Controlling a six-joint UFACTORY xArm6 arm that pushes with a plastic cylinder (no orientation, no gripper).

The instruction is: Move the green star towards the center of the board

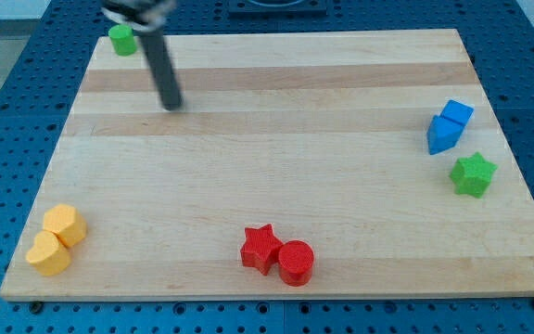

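Note:
The green star (473, 174) lies near the view's right edge of the wooden board (276, 93), just below two touching blue blocks (449, 126). My tip (171, 106) is at the view's upper left, far from the green star. The rod rises from it toward the view's top. A green cylinder (122, 39) stands at the board's top left corner, up and left of my tip.
A red star (260, 247) and a red cylinder (296, 262) touch near the view's bottom middle. Two yellow blocks (57, 238) sit at the bottom left corner. Blue perforated table surface surrounds the board.

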